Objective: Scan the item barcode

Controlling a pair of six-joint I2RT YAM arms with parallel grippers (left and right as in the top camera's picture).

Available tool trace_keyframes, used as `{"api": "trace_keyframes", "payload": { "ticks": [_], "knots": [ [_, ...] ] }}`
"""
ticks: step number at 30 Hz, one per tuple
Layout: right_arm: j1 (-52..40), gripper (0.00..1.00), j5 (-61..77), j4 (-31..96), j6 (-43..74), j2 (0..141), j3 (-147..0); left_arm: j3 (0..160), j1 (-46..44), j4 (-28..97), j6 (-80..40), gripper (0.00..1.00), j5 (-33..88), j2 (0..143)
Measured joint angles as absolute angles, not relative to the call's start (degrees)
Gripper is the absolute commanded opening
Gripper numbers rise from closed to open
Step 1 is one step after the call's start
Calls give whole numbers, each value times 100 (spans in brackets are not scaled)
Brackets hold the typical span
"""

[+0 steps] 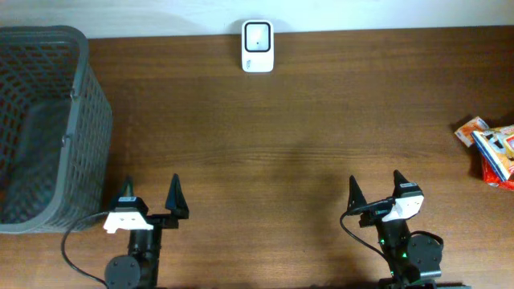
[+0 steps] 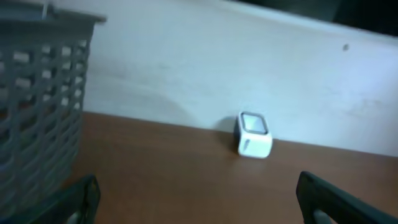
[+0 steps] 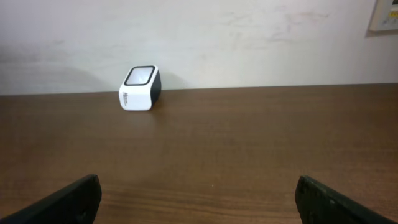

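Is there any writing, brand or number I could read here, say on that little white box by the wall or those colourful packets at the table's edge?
Nothing here can actually be read.
White scanner: a small grey mark on its front face, too blurred to read.
Colourful packets: printing shows, but too small to read.
Grey basket: no lettering visible.

scanner (image 1: 258, 46): white, far edge | item (image 1: 494, 152): colourful packets, right edge
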State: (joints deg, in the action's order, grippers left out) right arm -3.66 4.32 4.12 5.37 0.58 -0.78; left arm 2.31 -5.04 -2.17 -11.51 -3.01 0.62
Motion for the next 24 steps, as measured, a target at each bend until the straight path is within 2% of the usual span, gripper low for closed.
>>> {"api": "trace_keyframes", "payload": {
  "ticks": [7,24],
  "knots": [
    [-366,99,432,414,534,58,-78,62,-60,427,-1151,99,-301,71],
    [-366,98,432,412,534,58,-78,62,-1,449,-255,99,-187,69]
  ]
}}
